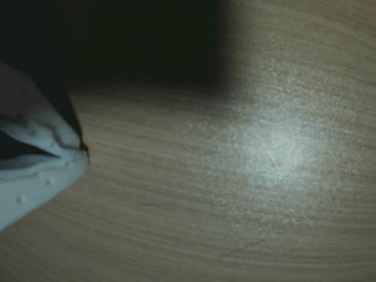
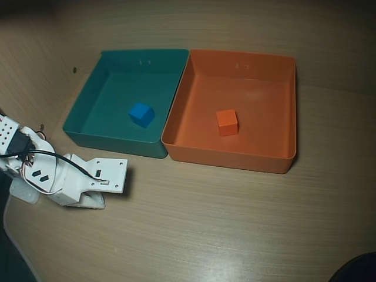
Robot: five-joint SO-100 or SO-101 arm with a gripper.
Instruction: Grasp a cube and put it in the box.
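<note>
In the overhead view the small orange cube (image 2: pixel 227 122) sits on the floor of the orange box (image 2: pixel 229 157), a little left of its middle. My gripper (image 2: pixel 114 179) lies low over the wooden table at the left, in front of the teal tray and well away from the box. In the wrist view its white fingers (image 1: pixel 41 170) enter from the left edge with their tips together (image 1: pixel 82 153) and nothing between them. The cube and the box are out of the wrist view.
A teal tray (image 2: pixel 111 144) stands against the box's left side with a small blue cube (image 2: pixel 141 114) in it. The wooden table (image 2: pixel 223 223) stretches in front of both trays. A dark object (image 2: pixel 357 270) cuts the bottom right corner.
</note>
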